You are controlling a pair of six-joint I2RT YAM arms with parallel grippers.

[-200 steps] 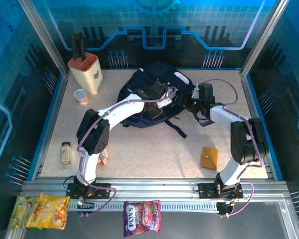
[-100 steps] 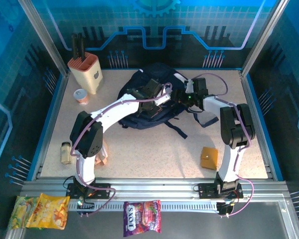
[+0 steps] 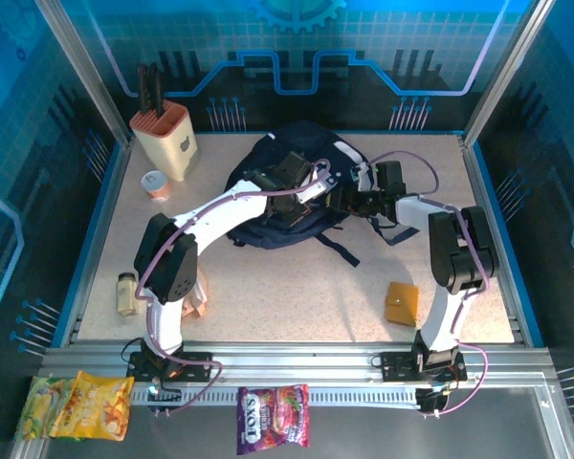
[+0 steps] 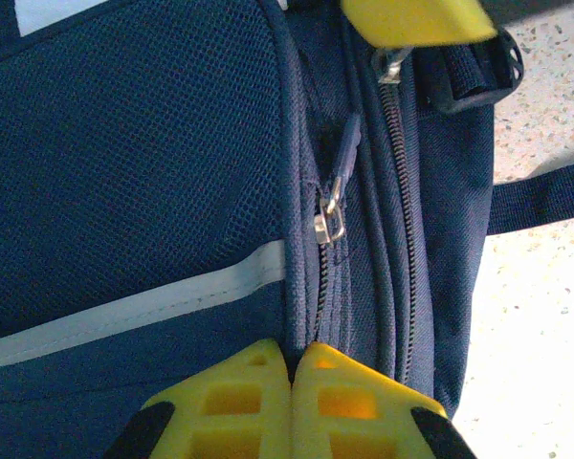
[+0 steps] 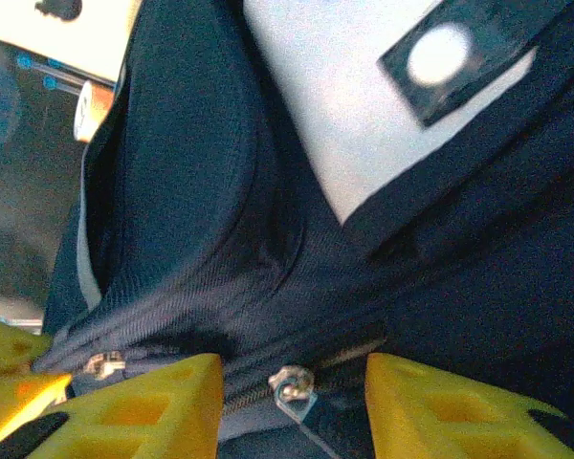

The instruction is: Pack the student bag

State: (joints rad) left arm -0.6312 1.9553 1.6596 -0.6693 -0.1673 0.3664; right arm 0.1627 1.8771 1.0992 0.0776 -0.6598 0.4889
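The student bag [image 3: 273, 163] is a dark navy backpack lying at the back middle of the table. My left gripper [image 4: 294, 361] is shut, pinching a fold of bag fabric beside a zipper line. A silver zipper pull [image 4: 333, 218] sits just beyond its tips, beside a grey stripe [image 4: 124, 311]. In the top view the left gripper [image 3: 311, 206] rests on the bag's middle. My right gripper [image 5: 292, 378] is open, its yellow fingers [image 5: 153, 402] either side of a second zipper slider [image 5: 292, 387] without touching it. In the top view the right gripper [image 3: 347, 198] is at the bag's right edge.
A knife block [image 3: 165, 139] and a small cup [image 3: 155, 184] stand at the back left. A spice jar [image 3: 126, 293] lies at the left edge, an orange box [image 3: 402, 302] at the front right. Snack packets [image 3: 77, 406] [image 3: 273, 416] lie outside the front rail. Black straps [image 3: 340, 249] trail from the bag.
My right gripper has swung left from beside the bag onto its right edge, then dropped slightly toward the zipper. The left arm shifted a little and holds the bag.
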